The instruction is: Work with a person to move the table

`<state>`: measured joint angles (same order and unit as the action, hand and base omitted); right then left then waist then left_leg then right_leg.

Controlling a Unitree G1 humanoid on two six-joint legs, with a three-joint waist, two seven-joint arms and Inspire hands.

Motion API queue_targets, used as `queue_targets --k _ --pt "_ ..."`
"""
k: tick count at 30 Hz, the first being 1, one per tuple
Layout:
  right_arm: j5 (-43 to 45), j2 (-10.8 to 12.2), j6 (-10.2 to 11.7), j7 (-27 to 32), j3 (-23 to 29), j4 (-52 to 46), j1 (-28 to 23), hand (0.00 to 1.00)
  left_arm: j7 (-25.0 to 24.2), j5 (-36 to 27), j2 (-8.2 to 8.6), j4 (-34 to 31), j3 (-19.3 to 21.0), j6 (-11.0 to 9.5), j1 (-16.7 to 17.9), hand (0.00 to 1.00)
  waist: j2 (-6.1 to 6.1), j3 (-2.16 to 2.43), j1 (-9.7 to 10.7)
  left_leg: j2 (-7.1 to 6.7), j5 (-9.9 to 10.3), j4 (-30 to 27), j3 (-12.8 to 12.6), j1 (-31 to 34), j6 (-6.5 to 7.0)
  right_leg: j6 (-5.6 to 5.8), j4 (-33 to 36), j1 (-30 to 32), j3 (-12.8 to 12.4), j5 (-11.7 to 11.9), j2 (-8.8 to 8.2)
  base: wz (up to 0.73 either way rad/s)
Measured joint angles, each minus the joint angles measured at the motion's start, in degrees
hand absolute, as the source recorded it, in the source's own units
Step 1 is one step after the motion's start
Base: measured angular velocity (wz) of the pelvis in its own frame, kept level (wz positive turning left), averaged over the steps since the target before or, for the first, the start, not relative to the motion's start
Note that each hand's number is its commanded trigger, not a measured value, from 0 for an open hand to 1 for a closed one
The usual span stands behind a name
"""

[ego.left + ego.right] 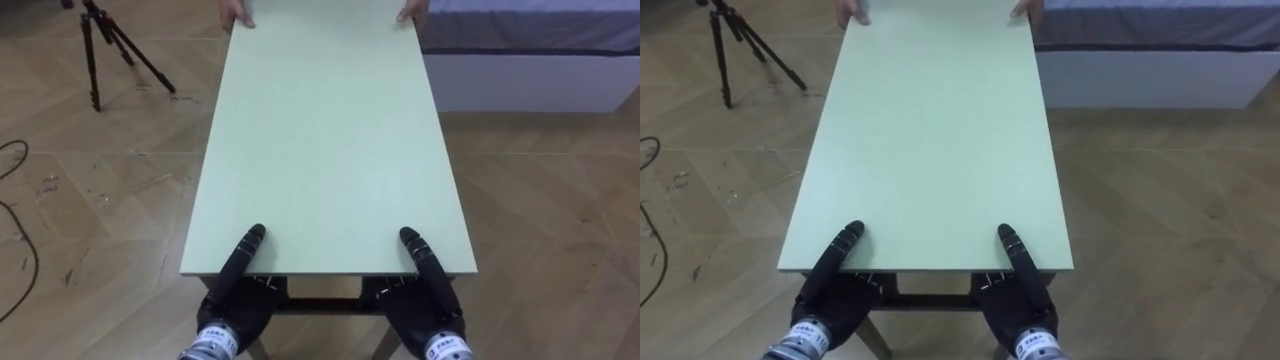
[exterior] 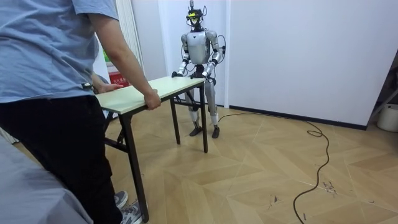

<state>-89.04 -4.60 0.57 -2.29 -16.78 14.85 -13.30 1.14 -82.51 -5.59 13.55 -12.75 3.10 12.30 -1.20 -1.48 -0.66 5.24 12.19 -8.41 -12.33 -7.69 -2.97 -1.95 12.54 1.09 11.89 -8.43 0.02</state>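
Table (image 1: 320,140), pale green top, spans between robot and person (image 2: 56,93). Room view alone shows its dark legs in full and robot standing at far end. Person cut off above shoulders there. Bed (image 1: 520,60) partly in frame. Left hand (image 1: 232,300) and right hand (image 1: 428,300) at near edge, part lying on top, rest hidden under tabletop: grip cannot be told. Person's hands (image 1: 238,12) on opposite edge, cropped. Tripod (image 1: 100,50) top cut off.
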Motion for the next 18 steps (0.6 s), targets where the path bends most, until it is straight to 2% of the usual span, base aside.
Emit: queue_targets --k 15,18 --pt "0.71 -0.26 -0.09 0.12 0.2 0.2 0.6 1.0 -0.06 0.04 0.11 -0.02 0.09 0.47 -0.02 1.0 -0.11 0.11 0.03 0.01 0.0 -0.02 0.05 0.0 0.0 0.0 -0.72 -0.42 0.15 0.0 0.1 0.0" --pt "0.71 -0.34 -0.22 0.12 0.64 0.07 0.64 1.0 -0.23 0.06 0.09 -0.13 0.13 0.58 -0.04 1.0 -0.16 0.26 0.03 0.04 0.0 -0.01 0.09 -0.17 0.0 0.0 -0.74 -0.54 0.13 0.0 0.12 -0.01"
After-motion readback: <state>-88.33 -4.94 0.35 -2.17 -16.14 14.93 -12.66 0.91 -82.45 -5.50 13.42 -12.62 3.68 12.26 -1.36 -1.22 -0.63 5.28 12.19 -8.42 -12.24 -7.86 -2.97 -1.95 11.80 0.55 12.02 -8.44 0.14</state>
